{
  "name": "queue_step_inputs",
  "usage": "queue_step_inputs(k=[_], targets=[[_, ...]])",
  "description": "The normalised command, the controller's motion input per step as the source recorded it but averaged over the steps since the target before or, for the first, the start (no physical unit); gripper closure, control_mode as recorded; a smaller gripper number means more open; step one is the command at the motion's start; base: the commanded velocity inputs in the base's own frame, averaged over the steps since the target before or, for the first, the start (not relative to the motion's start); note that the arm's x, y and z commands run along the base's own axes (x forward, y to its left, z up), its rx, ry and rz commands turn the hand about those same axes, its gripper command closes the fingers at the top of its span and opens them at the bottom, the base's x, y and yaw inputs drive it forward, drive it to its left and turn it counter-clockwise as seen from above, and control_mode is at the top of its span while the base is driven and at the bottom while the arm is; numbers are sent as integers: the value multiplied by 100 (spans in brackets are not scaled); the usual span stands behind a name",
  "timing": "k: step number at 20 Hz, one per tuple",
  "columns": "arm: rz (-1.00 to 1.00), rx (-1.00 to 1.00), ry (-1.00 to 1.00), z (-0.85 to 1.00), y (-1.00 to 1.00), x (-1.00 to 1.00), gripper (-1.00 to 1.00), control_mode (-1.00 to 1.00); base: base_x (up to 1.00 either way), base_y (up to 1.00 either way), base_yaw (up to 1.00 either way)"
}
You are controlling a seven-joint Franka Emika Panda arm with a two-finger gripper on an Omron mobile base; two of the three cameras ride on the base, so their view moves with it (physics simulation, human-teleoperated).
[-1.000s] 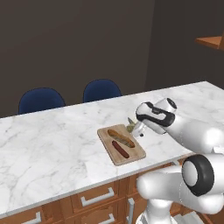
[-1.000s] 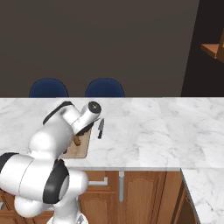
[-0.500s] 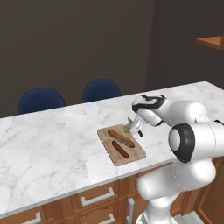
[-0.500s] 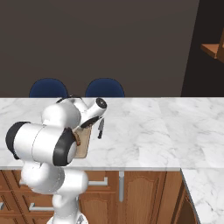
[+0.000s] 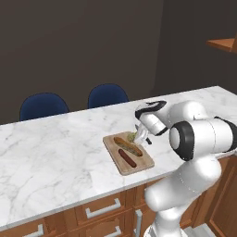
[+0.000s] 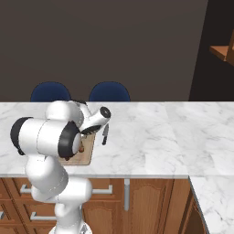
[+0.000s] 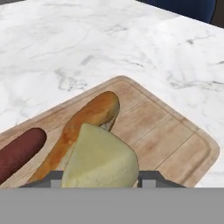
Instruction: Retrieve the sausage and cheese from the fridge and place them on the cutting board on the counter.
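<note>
tool [image 7: 99, 181] clamps cheese [image 7: 99, 159] over cutting board [image 7: 175, 144], sausage [image 7: 19, 153] on it.

Worktop [image 5: 55, 152]: white marble with grey veins, smooth, faint sheen. Drawer fronts [image 5: 106, 208] below: brown wood, satin; handles [image 5: 105, 208] silvery metal. Cutting board [image 7: 175, 140]: light wood, visible straight grain, darker grooved rim, matt. Cheese [image 7: 100, 159]: pale yellow-green, smooth waxy faces, matt. Sausage [image 7: 19, 153]: dark red-brown, smooth skin, dull. Orange-brown elongated piece [image 7: 87, 120]: crust-like, slightly glossy on top. Arm shell [image 5: 203, 136]: white glossy plastic; joints dark, matt. Chairs [image 5: 107, 95] at far side: blue, soft matt look, material cannot be told. Shelf [image 5: 224, 44] at far right: brown wood.
</note>
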Motion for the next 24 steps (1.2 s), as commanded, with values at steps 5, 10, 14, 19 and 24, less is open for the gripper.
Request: queue_step_inputs(k=[5, 10, 14, 19, 24], targets=[[0, 0, -9, -15, 5, 25, 100, -100, 0, 0, 0], [1, 0, -2, -16, 7, 20, 100, -100, 0, 0, 0], [3, 0, 0, -15, 8, 30, 100, -100, 0, 0, 0], [5, 0, 0, -4, 1, 36, 100, -100, 0, 0, 0], [5, 0, 0, -18, 14, 15, 100, -100, 0, 0, 0]])
